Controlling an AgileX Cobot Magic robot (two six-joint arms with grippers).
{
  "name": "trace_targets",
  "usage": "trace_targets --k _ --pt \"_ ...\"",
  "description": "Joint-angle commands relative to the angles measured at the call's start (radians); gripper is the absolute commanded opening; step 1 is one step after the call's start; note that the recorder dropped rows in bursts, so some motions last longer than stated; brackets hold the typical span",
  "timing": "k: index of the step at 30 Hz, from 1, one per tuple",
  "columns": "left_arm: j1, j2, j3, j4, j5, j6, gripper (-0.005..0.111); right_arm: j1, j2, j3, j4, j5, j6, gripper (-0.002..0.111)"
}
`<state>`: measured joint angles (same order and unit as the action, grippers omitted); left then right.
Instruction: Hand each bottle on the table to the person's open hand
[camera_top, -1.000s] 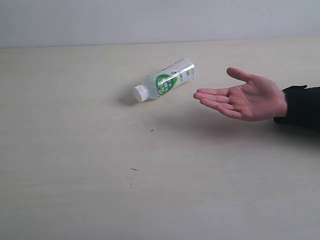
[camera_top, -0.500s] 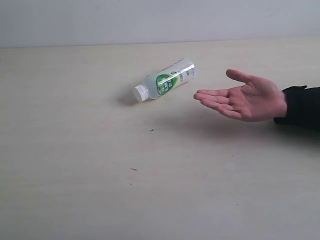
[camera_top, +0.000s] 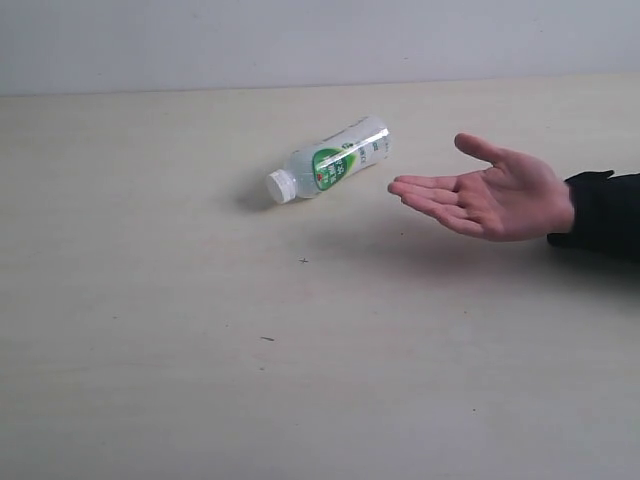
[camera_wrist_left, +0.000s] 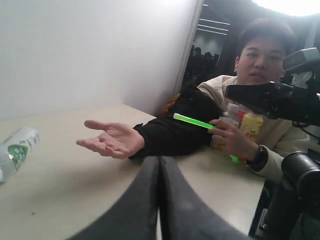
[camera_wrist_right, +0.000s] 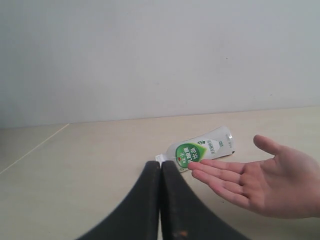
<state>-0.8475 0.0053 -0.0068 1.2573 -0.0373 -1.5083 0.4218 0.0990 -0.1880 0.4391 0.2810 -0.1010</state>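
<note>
Bottle on desk beside open hand; left jaws and right jaws fully closed, empty.
The bottle (camera_top: 328, 160) lies on its side, white cap leftward, nearer the desk's (camera_top: 200, 350) far edge, just apart from the hand (camera_top: 490, 197). Open desk surface extends toward the camera. Green-white label; text unreadable.

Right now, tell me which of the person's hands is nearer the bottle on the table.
Their right hand: open, palm up beside the bottle. Their left hand is far back, holding other bottles.
</note>
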Motion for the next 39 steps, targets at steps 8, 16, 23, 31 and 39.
trace_targets --k 8,16,23,31,39 --pt "0.001 -0.005 0.007 -0.957 -0.021 1.127 0.000 -0.004 -0.005 0.002 -0.001 -0.014 -0.003 0.000" --pt "0.106 0.080 -0.087 -0.976 -0.050 1.127 0.000 -0.004 -0.005 0.002 -0.001 -0.014 -0.003 0.000" --pt "0.322 0.380 -0.232 -0.976 -0.077 1.127 0.000 -0.004 -0.005 0.002 -0.001 -0.014 -0.003 0.000" --pt "0.513 0.840 -0.519 -0.972 -0.082 1.200 0.000 -0.004 -0.005 0.002 -0.001 -0.014 -0.003 0.000" --pt "0.546 1.353 -0.960 -0.916 0.256 1.279 0.000 -0.004 -0.005 0.002 -0.001 -0.014 -0.003 0.000"
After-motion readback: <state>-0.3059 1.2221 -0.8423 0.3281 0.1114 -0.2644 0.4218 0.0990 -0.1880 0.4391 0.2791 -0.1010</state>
